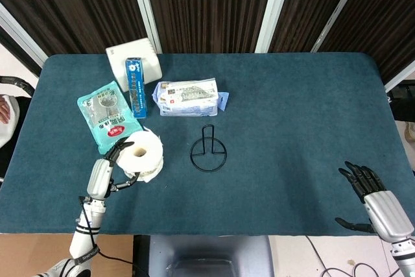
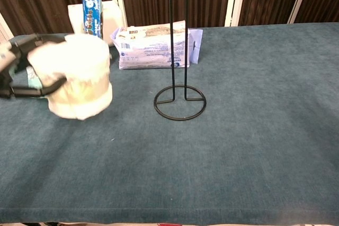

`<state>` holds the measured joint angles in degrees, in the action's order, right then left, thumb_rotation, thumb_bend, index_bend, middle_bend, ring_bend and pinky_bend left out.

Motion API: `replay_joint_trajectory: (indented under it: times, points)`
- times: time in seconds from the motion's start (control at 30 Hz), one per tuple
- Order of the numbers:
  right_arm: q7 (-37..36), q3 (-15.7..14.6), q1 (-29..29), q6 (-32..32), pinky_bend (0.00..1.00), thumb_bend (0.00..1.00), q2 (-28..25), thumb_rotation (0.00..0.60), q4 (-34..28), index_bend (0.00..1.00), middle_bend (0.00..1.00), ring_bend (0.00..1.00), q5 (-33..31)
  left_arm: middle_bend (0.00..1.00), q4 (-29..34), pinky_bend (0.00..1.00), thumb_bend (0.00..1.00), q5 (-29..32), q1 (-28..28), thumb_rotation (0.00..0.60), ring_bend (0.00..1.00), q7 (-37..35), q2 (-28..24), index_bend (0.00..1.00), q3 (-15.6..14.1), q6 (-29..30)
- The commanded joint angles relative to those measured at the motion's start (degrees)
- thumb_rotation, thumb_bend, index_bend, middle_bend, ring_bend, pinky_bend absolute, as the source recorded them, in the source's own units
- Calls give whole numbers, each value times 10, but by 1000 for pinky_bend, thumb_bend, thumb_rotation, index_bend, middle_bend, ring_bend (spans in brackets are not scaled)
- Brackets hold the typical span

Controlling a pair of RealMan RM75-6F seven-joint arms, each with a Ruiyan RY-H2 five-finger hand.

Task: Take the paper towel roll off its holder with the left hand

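Upper left of frame, on teal surface (image 1: 292, 115): white box (image 1: 148, 58), upright blue carton (image 1: 135, 85) before it, green pouch (image 1: 107, 116) lying flat, wipes pack (image 1: 189, 97) right of carton.

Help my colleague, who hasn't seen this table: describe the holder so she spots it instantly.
On the blue table, look near the middle, just in front of the white tissue pack. The holder is a thin black wire loop on a ring base, the only bare metal item.
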<state>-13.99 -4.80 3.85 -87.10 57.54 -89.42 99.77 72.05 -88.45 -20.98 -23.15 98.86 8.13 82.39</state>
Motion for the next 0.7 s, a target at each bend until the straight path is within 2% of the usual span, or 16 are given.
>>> replay_joint_trajectory:
  times: [0.03,0.07,0.1,0.17,0.23,0.27,0.4,0.53,0.7]
  points:
    - [1,-2,2,4,0,81,0,600,2,0,0,0,1,530,-55,138,659,-2,5,600,391,-30,34,524,-31,-19]
    - [3,-3,3,7,0,81,1,600,1,0,0,0,3,448,-46,100,626,5,8,600,313,-33,29,409,-35,-28]
    - [5,-4,3,8,0,81,1,600,1,0,0,0,4,394,-41,82,603,12,7,600,261,-33,25,335,-34,-40]
    - [8,-5,3,8,0,82,1,600,0,0,0,0,7,209,-40,35,535,29,-2,600,104,-29,25,120,-27,-64]
    - [8,-6,2,6,0,82,1,600,0,0,0,0,9,54,-35,10,478,30,-1,600,13,-12,22,11,-26,-64]
    - [8,-7,2,6,0,82,0,600,1,0,0,0,9,8,-24,3,448,31,0,600,0,-5,17,0,-27,-63]
    - [11,-8,3,6,0,82,1,600,1,0,0,0,10,0,31,2,388,34,8,600,0,-6,-10,0,-23,-54]
    - [23,-8,3,9,0,81,4,600,-1,0,0,0,10,0,86,1,375,19,18,600,0,-7,-53,0,-28,-32]
    - [35,-7,4,13,0,81,7,600,-5,0,0,0,7,0,121,1,371,-1,32,600,0,3,-99,0,-36,-6]
